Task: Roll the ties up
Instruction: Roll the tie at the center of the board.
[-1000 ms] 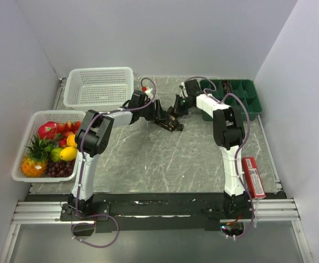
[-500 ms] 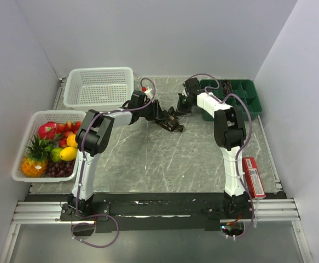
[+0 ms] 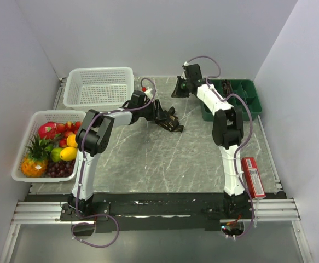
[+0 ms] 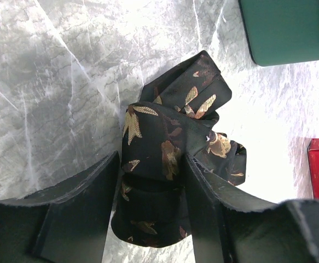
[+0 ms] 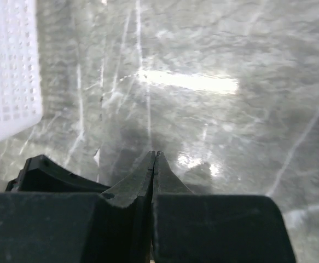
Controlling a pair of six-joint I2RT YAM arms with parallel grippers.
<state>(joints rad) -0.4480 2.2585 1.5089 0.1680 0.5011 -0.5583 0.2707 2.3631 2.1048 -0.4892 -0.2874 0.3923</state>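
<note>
One tie point(image 4: 173, 131) is the only one that shows plainly. It sits as a loose, lumpy bundle on the counter point(image 3: 164, 159) near the middle of the far half, between the white basket point(image 3: 99, 70) and the green tray point(image 3: 256, 104).

The left end effector point(image 4: 151, 164) is partly open around the bundle, with one finger against each flank, so it appears to grip the fabric. The folds overlap unevenly and one broad end sticks out on the far side. I judge the roll to be well begun but not tidy or finished. It probably needs tightening and tucking before it counts as done.

The right end effector point(image 5: 154, 159) is fully closed and holds nothing. It hangs over bare counter toward the back, well apart from the bundle.

As for containers, the white basket is empty, and no rolled tie has been put away in it. The second basket point(image 3: 41, 113), at the left edge, holds fruit: a pineapple, grapes, a lemon and red pieces. The green tray is split into compartments. Something dark lies in one of its back compartments, too small to identify, though it may be more ties waiting their turn. A red box point(image 3: 253, 176) lies by the right arm's base.
</note>
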